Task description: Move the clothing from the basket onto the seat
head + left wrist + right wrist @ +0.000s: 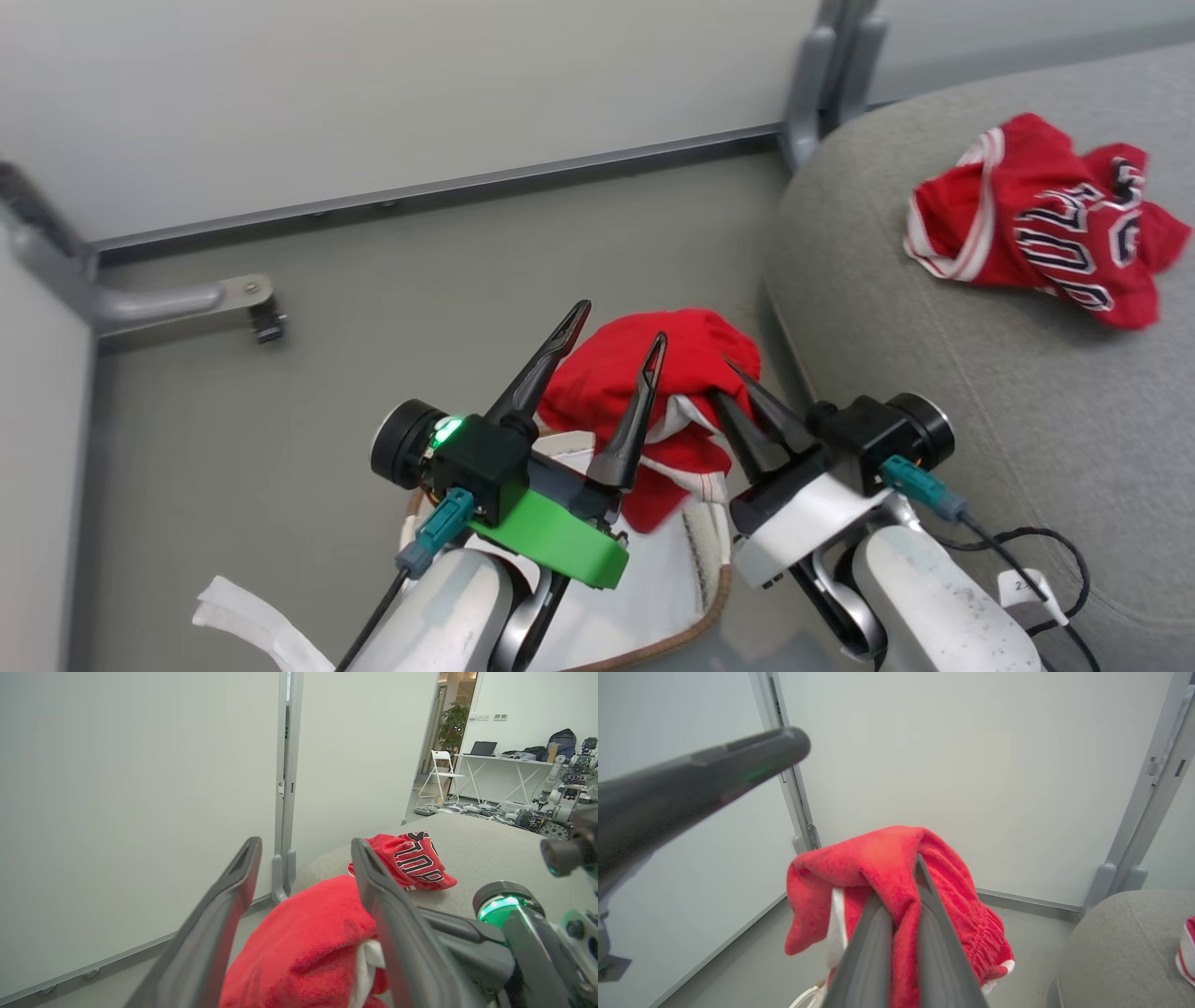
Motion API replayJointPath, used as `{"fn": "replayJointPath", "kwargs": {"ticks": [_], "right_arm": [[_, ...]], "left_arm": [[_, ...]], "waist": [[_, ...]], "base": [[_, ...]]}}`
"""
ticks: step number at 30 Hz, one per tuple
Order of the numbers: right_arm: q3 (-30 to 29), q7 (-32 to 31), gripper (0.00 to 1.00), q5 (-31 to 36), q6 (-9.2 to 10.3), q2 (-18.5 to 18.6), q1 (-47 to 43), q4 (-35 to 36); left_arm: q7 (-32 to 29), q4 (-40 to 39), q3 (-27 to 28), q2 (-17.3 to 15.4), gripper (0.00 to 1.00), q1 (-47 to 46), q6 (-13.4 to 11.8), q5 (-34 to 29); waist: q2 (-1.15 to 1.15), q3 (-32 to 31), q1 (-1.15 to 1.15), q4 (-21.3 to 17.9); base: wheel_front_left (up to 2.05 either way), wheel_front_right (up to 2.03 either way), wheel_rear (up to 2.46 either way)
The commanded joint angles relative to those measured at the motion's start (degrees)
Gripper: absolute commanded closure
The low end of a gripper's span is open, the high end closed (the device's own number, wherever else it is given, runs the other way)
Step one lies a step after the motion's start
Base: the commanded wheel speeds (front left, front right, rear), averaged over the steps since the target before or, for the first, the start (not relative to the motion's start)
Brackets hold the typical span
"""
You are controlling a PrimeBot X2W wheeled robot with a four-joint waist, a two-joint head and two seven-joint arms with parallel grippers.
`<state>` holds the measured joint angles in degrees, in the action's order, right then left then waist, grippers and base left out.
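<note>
A red garment with white trim hangs above the basket, pinched at its top by my right gripper, which is shut on it; the right wrist view shows the cloth draped over that gripper. My left gripper stands open just left of it, its fingers on either side of the cloth without squeezing it. The red jersey with black numerals lies crumpled on the grey seat to the right, and it also appears in the left wrist view.
A white sheet lines the basket. A white strip of cloth lies on the floor at lower left. Pale partition walls with grey metal feet close off the back and left. Black cables trail beside the right arm.
</note>
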<state>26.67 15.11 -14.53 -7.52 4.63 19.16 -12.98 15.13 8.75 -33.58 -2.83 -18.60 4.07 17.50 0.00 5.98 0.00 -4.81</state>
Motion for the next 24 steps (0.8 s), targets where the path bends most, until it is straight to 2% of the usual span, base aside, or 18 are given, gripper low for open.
{"fn": "replayJointPath", "kwargs": {"ticks": [1,8,12,18,24], "right_arm": [[-0.68,0.07,1.00,-0.28,0.07,0.49,-0.66,0.84],[-4.84,0.09,1.00,-1.01,0.06,1.78,-1.29,2.82],[-8.11,0.09,1.00,-1.22,0.07,3.72,0.35,3.82],[-13.81,0.09,1.00,-0.05,0.07,8.90,7.27,5.61],[-23.05,0.09,1.00,1.25,0.06,15.50,16.24,5.65]], "left_arm": [[0.02,0.36,0.12,-0.13,0.00,-0.01,0.21,0.16],[0.02,1.79,0.13,-0.18,0.00,-1.98,0.44,-0.06],[0.02,2.81,-0.23,-0.20,0.00,-3.24,0.86,-0.60],[0.02,4.93,-0.13,-0.24,0.00,-4.85,1.42,-1.15],[0.02,6.60,0.00,-0.23,0.00,-6.34,1.77,-2.06]], "waist": [[0.00,1.82,0.00,-7.67],[0.00,4.63,0.00,-15.31],[0.00,6.50,0.00,-17.42],[0.00,9.62,0.00,-18.08],[0.00,13.60,0.00,-15.93]], "base": [[0.00,0.00,0.00],[0.00,0.00,0.00],[0.00,0.00,0.00],[0.00,0.00,0.00],[0.00,0.00,0.00]]}}
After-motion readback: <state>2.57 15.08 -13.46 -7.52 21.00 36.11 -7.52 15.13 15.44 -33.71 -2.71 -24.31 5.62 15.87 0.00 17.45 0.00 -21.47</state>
